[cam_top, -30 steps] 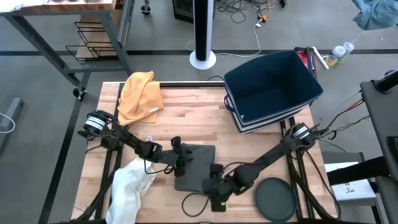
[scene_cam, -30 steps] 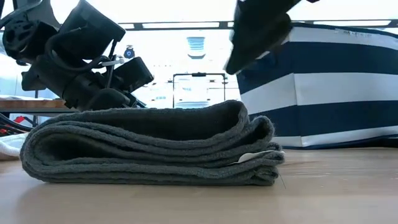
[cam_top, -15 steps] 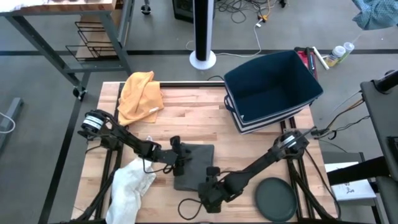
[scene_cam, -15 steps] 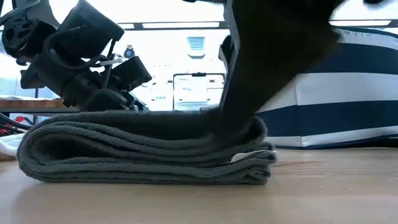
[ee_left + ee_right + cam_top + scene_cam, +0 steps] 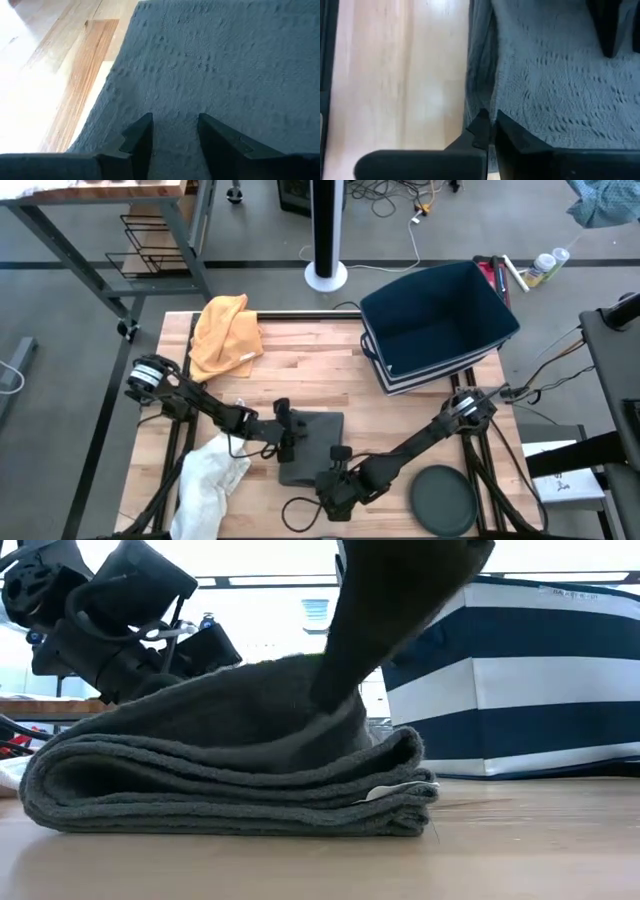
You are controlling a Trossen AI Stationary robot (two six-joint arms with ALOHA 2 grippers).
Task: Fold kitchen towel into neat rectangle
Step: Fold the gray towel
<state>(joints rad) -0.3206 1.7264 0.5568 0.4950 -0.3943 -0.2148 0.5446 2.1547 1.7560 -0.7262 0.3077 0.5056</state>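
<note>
Pinching towel point(image 5: 230, 780) edge, right jaws

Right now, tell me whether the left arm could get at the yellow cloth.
Probably yes: the yellow cloth lies uncovered on the left arm's side, nothing between. The left gripper rests open on the gray towel.

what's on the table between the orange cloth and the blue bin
Nothing: bare wood between the orange cloth and the bin, seen in the high view.
</note>
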